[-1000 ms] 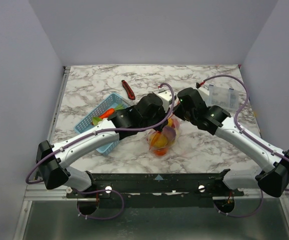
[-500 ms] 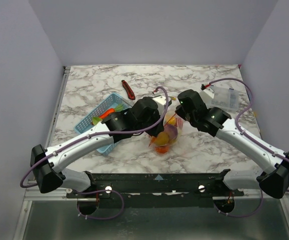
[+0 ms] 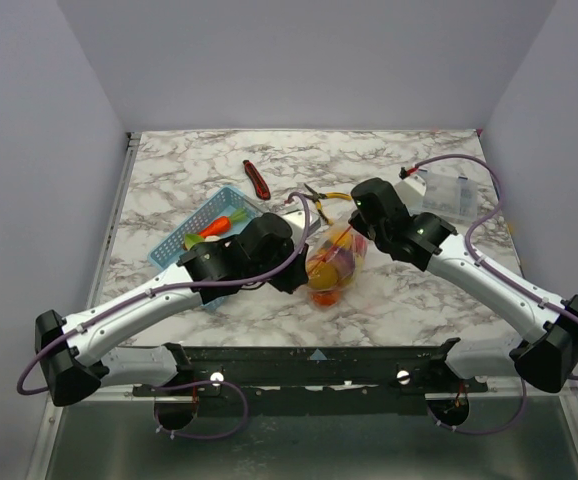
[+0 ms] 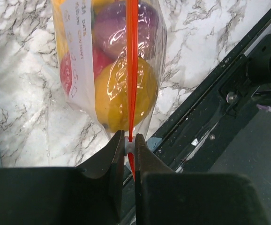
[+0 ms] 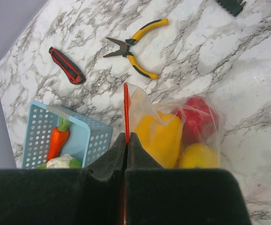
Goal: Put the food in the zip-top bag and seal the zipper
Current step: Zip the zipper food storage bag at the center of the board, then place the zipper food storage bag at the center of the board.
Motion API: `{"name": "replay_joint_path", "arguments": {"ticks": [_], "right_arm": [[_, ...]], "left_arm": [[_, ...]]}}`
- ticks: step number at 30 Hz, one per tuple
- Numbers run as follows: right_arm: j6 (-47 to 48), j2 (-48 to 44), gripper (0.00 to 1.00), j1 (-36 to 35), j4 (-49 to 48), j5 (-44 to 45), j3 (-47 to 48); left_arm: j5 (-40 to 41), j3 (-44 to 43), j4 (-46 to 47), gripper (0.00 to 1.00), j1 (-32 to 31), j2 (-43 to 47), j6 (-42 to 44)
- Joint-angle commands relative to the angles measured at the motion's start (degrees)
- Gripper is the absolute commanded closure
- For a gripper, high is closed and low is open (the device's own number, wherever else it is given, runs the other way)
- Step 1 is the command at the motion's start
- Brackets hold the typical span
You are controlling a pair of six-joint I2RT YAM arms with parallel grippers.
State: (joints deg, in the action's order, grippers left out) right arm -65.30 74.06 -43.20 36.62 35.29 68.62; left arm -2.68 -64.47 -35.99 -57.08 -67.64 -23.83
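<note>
The zip-top bag [image 3: 331,268] hangs between my two grippers over the middle of the table, its clear plastic [image 4: 74,56] full of food. A yellow piece [image 4: 126,93], a purple one [image 4: 121,28] and a red one [image 4: 70,70] show through it. The zipper [image 4: 132,70] runs straight as a taut orange-red strip. My left gripper [image 4: 130,140] is shut on the zipper's white slider at the near end. My right gripper [image 5: 126,136] is shut on the zipper [image 5: 125,108] at the far end. A carrot [image 5: 58,140] and a cauliflower [image 5: 60,161] lie in the blue basket [image 5: 86,140].
The blue basket [image 3: 201,240] stands left of the bag. A red-handled knife [image 3: 256,178] and yellow-handled pliers [image 3: 319,200] lie behind it. A rigid clear box [image 3: 449,190] sits at the back right. The dark front rail [image 4: 220,93] runs just past the bag's near end.
My left arm has drawn back toward the near left along the zipper, uncovering the pliers. The bag has stretched out between the grippers. The right gripper has barely moved.
</note>
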Motion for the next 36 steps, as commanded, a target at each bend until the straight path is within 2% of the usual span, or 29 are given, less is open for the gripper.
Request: {"name": "replay_joint_path", "arguments": {"ticks": [1, 6, 10, 14, 16, 23, 28, 33, 36], "right_arm": [[0.6, 0.1, 1.0, 0.6, -2.6, 6.8, 2.2], [4.6, -0.4, 1.0, 0.6, -7.8, 4.0, 1.0], [10.6, -2.7, 1.0, 0.6, -16.8, -2.6, -1.8], [14.5, -4.8, 1.0, 0.6, -17.5, -3.9, -2.2], [16.2, -6.3, 1.0, 0.6, -15.7, -2.9, -2.3], [19.5, -17.8, 1.0, 0.6, -2.8, 9.2, -2.6], [25.1, -25.0, 1.0, 0.6, 5.0, 16.1, -1.2], [30.4, -24.9, 1.0, 0.6, 11.2, 20.8, 0.0], [34.2, -21.6, 1.0, 0.6, 9.9, 19.5, -1.0]], "left_arm": [[-3.9, 2.3, -6.2, 1.0, -0.3, 3.6, -1.8], [-3.8, 2.3, -7.4, 0.96, -0.3, 5.4, -1.8], [-2.9, 0.8, -7.7, 0.69, -0.3, 7.1, -2.1], [-2.2, -0.7, -6.6, 0.51, -0.2, 9.9, -1.5], [-1.1, -1.9, -6.2, 0.45, -0.1, 11.4, -1.0], [4.8, -3.9, -3.1, 0.38, 0.4, 17.9, 1.6], [6.5, -3.7, -1.3, 0.37, 0.7, 20.0, 3.3], [6.7, -2.1, 0.8, 0.37, 0.9, 20.9, 2.9], [6.8, -1.1, 1.4, 0.37, 0.9, 21.2, 2.6]]}}
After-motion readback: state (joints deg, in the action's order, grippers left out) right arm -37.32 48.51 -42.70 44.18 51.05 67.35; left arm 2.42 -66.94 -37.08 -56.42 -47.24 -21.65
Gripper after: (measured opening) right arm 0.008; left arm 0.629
